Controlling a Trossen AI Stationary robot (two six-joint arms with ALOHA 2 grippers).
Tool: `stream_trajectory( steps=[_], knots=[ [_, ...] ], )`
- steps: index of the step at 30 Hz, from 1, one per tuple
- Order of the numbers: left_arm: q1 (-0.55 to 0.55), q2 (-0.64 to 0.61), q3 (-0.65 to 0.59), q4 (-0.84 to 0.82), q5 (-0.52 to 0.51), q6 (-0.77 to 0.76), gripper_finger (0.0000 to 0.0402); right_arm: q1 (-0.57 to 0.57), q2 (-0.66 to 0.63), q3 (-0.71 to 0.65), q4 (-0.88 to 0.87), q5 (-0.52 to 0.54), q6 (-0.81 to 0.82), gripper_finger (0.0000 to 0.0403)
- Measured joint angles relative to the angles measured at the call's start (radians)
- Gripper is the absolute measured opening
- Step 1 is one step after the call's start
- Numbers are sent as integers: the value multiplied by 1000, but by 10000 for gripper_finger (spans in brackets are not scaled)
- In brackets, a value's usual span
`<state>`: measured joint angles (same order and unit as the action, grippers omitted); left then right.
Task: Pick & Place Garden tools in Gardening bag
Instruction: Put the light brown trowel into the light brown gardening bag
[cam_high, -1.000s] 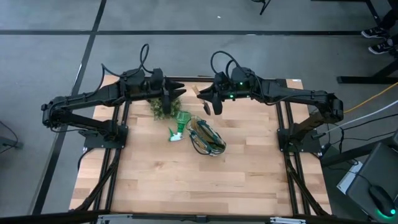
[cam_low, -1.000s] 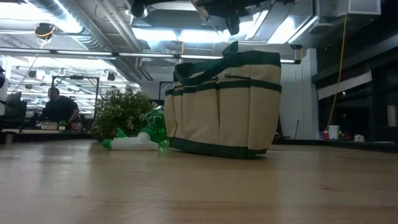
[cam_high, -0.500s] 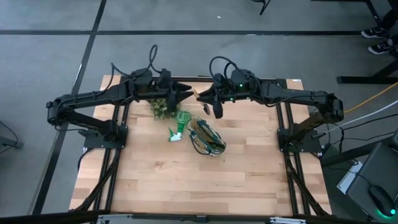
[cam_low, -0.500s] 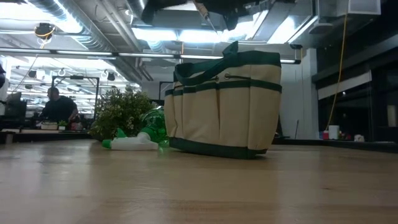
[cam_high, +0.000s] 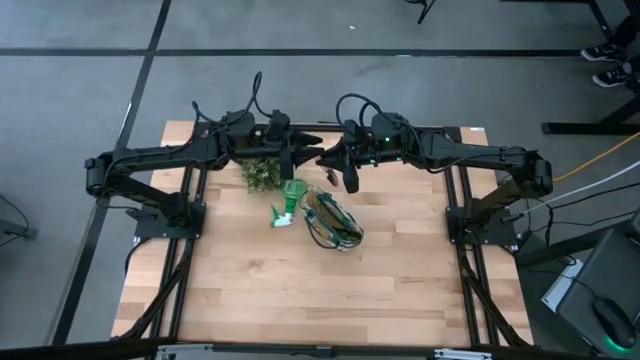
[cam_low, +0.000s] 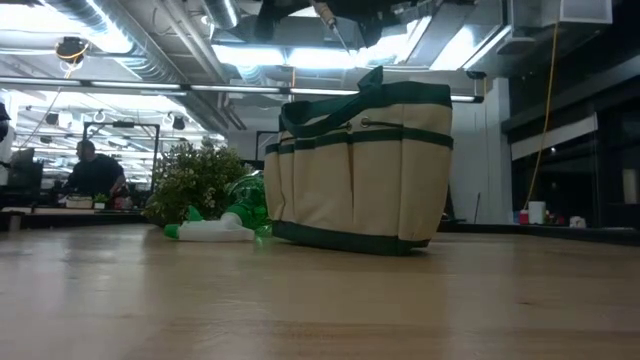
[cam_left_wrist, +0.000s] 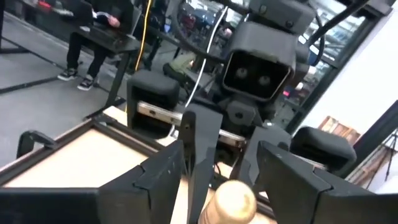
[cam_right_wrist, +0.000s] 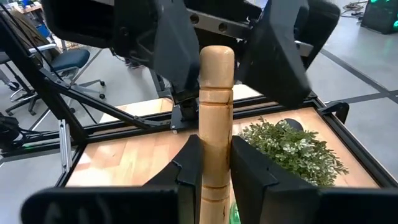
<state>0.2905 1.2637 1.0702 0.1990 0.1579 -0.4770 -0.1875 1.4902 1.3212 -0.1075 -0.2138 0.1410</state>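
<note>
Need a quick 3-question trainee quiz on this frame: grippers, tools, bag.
1. True or false: the right gripper is shut on the wooden handle.
2. The left gripper is: A) open at the handle's end B) shut on the plant C) inside the gardening bag
3. Fill in: the green-and-white plastic piece lies on the ____ beside the bag.

Key: 1 true; 2 A; 3 table.

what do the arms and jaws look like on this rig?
Both are matte black, jointed and boxy, with looping black cables near the wrists. The right arm shows a small green light near its wrist; the left arm shows none. The jaws are dark, flat, angular plates.
</note>
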Motion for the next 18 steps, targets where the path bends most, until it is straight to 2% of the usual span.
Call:
stream_trajectory(
  steps=[8,12,18],
  knots=[
    [0,-23,0,-107,-8,-8,179,0,0,0,7,0,0,58],
    [-1,-23,0,-108,-9,-23,165,0,0,0,7,0,0,58],
    [-1,-43,0,-115,-8,-12,109,0,0,0,7,1,0,58]
  ],
)
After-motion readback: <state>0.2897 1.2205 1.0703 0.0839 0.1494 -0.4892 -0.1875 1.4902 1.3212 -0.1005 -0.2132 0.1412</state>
